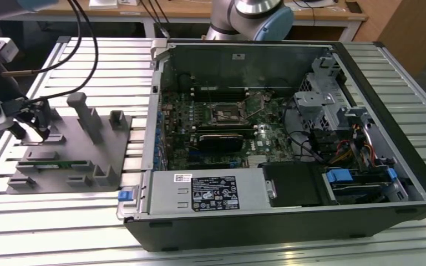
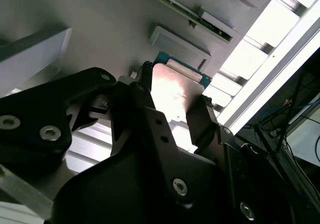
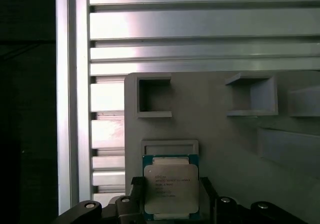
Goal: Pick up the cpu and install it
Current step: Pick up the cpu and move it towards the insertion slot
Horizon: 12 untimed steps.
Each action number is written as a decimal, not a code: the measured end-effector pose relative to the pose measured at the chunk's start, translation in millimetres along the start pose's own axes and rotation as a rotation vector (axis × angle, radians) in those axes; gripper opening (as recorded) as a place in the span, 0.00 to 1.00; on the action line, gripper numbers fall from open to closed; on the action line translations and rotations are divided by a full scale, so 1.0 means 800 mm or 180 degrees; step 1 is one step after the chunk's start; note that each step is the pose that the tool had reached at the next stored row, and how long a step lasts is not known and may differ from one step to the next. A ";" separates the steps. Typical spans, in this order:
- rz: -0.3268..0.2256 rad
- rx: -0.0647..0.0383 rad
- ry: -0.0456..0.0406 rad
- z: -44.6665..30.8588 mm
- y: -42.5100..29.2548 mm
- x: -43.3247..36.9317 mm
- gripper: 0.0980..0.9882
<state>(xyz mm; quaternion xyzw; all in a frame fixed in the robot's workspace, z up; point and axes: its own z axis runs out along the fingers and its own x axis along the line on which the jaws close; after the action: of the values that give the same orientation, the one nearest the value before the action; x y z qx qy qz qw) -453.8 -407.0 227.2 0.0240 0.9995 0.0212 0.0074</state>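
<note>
Fingers, two of mine, clench the one cpu by opposite sides, so its pale silver top sits squarely between them in both wrist views. It is over the single grey tray, close to one tray edge. In the exterior view that tray lies on the slatted worktop near the edge at the exterior view's left, with one open computer case just beside it and one green strip in a slot. The cpu shows there as a bright patch between my fingertips, and I cannot tell whether it rests on the tray or hangs clear.
</note>
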 end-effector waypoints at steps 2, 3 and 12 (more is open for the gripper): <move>0.0000 0.0000 0.0000 -0.0017 0.0001 0.000 0.48; 0.0000 0.0000 0.0000 -0.0024 0.0001 0.000 0.48; 0.0000 0.0000 0.0000 -0.0093 0.0004 0.000 0.48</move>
<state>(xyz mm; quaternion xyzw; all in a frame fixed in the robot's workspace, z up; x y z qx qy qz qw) -453.8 -407.0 234.7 0.0240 0.9995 0.0212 0.0074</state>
